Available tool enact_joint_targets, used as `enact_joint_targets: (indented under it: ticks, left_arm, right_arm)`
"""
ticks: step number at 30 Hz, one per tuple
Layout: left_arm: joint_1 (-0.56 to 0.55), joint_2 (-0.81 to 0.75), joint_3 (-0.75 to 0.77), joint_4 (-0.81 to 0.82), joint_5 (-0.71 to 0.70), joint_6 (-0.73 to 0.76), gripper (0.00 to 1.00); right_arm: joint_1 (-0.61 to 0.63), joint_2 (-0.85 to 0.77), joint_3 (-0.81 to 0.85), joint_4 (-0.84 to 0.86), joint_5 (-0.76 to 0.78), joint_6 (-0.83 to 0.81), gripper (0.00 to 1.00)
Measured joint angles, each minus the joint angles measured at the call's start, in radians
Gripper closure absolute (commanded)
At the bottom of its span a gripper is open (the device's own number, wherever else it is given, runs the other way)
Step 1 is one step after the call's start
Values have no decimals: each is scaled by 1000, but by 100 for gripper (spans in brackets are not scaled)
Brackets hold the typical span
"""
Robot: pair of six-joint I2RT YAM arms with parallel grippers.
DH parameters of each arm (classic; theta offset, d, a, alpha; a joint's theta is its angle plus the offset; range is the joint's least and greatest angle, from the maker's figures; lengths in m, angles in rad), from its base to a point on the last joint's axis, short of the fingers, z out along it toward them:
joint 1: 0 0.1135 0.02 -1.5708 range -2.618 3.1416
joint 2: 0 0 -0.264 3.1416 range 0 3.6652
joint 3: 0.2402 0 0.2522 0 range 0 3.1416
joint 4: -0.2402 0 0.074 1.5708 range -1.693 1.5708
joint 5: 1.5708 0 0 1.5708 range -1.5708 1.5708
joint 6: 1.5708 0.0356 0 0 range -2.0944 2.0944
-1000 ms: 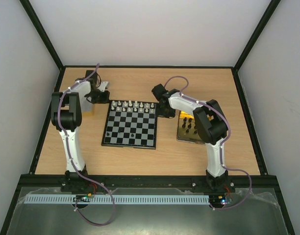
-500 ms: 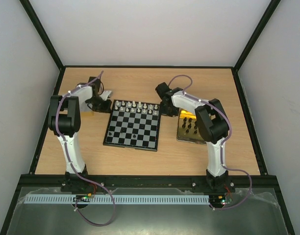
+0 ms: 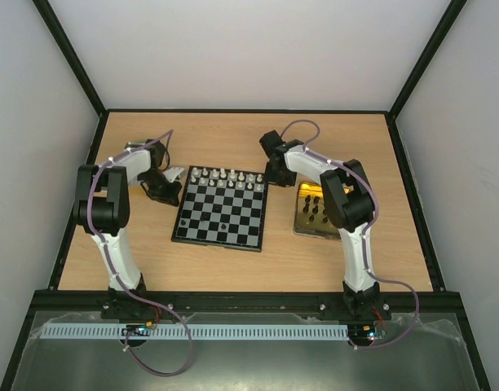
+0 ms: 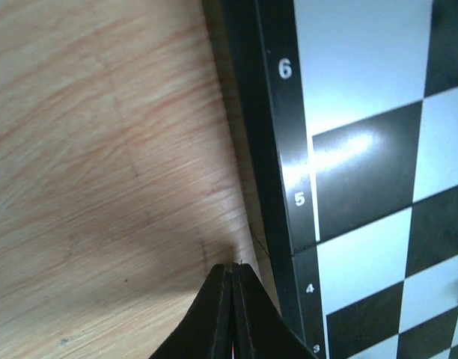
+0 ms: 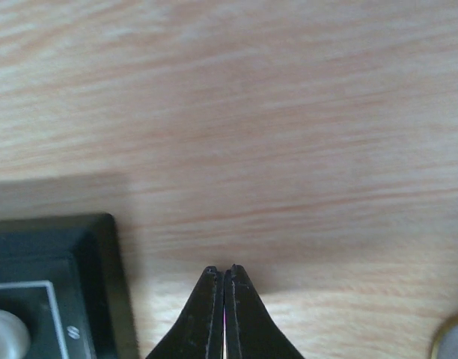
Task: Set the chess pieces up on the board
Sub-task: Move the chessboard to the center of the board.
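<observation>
Setup partly done.
On the board (mid-table), white pieces line the far edge; black pieces mostly wait on the tray. The left gripper and right gripper are pinched together, empty, beside it.

Left tool, right tool: both closed.

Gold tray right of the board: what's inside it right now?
Several small black chess pieces stand on the shiny gold rectangular tray. The white and black right arm covers the tray's right part, so anything there, and the full count, cannot be seen.
</observation>
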Motion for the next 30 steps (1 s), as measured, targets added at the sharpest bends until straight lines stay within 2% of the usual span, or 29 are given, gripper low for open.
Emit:
enact_joint_targets:
  ticks: [9,18,30]
  left_arm:
    - [-14,-26,-27,-40,7,44,98]
    - [-84,-53,-85,-47,18,53,98]
    - [-106,-53,-85,-47,18,49,98]
  right_arm:
    - [0,40,63,8,-34,0,98]
    - [-4,42,65,10,-55,2,98]
    - [-6,42,66,8,-57,2,98]
